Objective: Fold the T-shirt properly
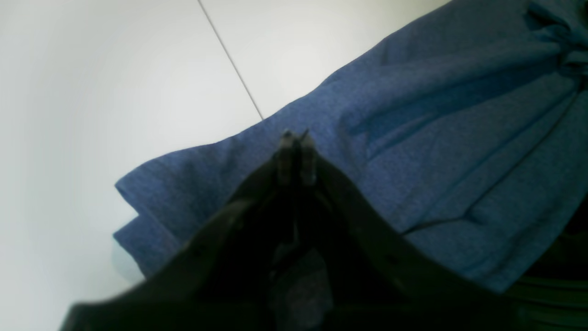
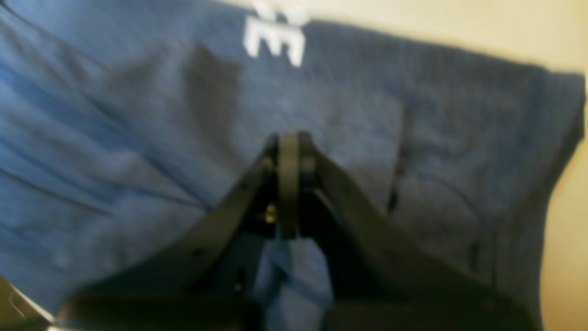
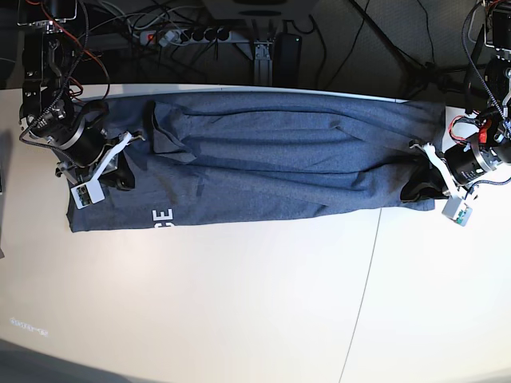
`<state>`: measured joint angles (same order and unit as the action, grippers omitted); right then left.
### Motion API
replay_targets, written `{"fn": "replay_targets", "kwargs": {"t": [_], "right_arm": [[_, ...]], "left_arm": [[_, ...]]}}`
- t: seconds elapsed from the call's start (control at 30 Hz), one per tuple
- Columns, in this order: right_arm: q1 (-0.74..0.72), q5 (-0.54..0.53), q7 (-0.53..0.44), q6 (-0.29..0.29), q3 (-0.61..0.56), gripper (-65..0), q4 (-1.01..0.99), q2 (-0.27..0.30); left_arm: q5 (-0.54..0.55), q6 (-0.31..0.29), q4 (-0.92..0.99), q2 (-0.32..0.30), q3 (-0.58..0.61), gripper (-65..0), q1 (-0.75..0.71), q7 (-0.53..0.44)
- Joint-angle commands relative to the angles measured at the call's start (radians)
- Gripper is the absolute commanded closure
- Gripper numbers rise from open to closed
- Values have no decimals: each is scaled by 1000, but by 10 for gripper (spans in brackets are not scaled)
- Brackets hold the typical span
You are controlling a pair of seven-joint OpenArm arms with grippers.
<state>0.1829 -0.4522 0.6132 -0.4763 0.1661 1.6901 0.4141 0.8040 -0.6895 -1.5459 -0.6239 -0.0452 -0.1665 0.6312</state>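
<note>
The blue-grey T-shirt [image 3: 279, 163] lies as a long folded band across the far half of the white table [image 3: 239, 303]. White letters [image 3: 162, 216] show near its front left edge, and also in the right wrist view [image 2: 275, 43]. My right gripper [image 3: 128, 171] is at the shirt's left end. Its jaws are shut [image 2: 289, 138], with nothing between the fingers. My left gripper [image 3: 417, 187] is at the shirt's right end. It is shut [image 1: 296, 138] over the shirt [image 1: 459, 138], with nothing between the jaws.
A seam [image 3: 366, 279] runs through the tabletop on the right and also shows in the left wrist view [image 1: 229, 59]. A power strip [image 3: 184, 34] and cables lie on the floor behind the table's far edge.
</note>
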Motion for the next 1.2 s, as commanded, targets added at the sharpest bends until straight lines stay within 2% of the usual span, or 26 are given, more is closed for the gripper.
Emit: {"fn": "replay_targets", "kwargs": {"t": [0.0, 0.17, 0.3, 0.47, 0.67, 0.73, 0.8, 0.97, 1.17], "right_arm": [[-10, -30, -6, -89, 8, 0, 29, 8], [-11, -56, -3, -90, -17, 0, 40, -26], [-11, -8, -12, -89, -68, 0, 37, -52], [-10, 56, -14, -89, -124, 0, 31, -51], [-11, 82, -18, -89, -128, 0, -17, -51], [-11, 98, -18, -89, -128, 0, -35, -51], [-11, 117, -18, -89, -127, 0, -56, -50], [-11, 166, -34, -89, -126, 0, -85, -48], [-11, 164, -34, -88, -115, 0, -119, -45]], "left_arm": [[21, -9, -11, -19, -10, 0, 11, -21], [28, -9, -11, -18, -10, 0, 5, -21], [4, -9, -3, 4, -10, 0, 3, -32], [-47, -9, 52, 43, -10, 0, 4, -140], [-85, -9, 123, 92, -10, 0, 26, -142], [-92, -6, 162, 94, -10, 0, 36, -142], [-92, 29, 197, 93, -10, 0, 36, -142], [-117, 31, 265, 92, -10, 0, 36, -175], [-146, 32, 291, 91, -10, 0, 36, -188]]}}
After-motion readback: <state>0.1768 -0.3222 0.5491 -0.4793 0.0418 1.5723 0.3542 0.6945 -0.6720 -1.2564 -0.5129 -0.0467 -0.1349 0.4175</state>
